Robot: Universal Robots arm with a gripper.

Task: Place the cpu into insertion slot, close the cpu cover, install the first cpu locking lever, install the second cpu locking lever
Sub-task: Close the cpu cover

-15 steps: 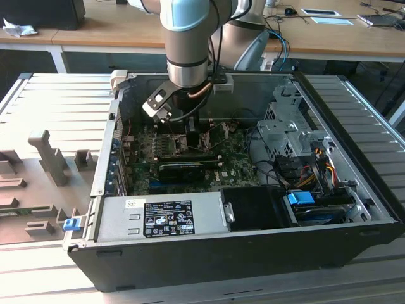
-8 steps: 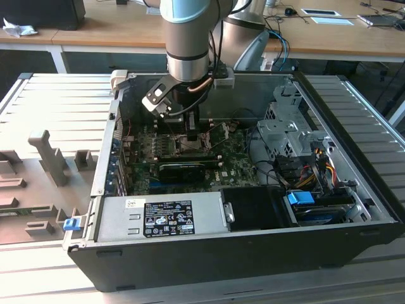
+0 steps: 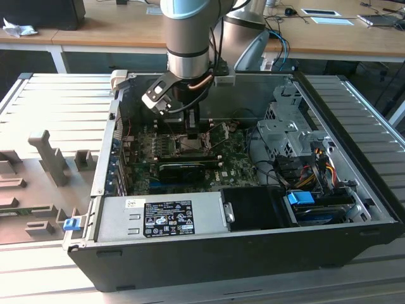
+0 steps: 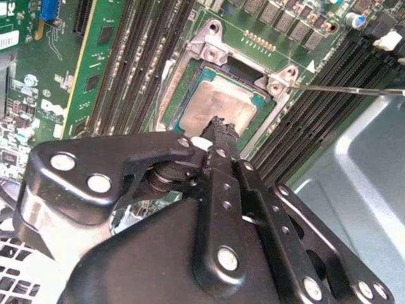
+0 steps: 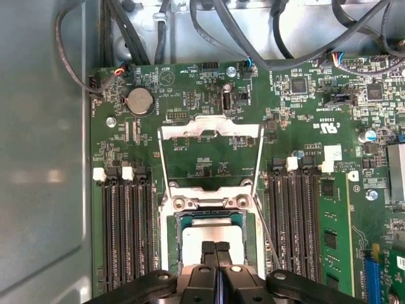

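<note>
The cpu (image 4: pixel 223 102) (image 5: pixel 212 235) lies flat in the insertion slot (image 4: pixel 190 79) (image 5: pixel 172 228), its pale metal face up. My gripper (image 4: pixel 221 125) (image 5: pixel 215 248) stands right over it with the two fingers pressed together, tips at or just above the chip's face. The cpu cover (image 5: pixel 209 131) is swung open and lies back on the green board beyond the socket. A thin locking lever (image 4: pixel 354 90) (image 5: pixel 267 233) sticks out beside the socket, unlatched. In the exterior view the gripper (image 3: pixel 192 132) reaches down into the open computer case over the socket (image 3: pixel 204 143).
Rows of black memory slots (image 5: pixel 123 228) (image 5: pixel 294 221) flank the socket. A long black card (image 3: pixel 183 168) lies across the board nearer the power supply (image 3: pixel 161 215). Cables (image 3: pixel 310 171) and a drive cage (image 3: pixel 288 130) crowd the exterior view's right. The case wall (image 5: pixel 44 158) is close.
</note>
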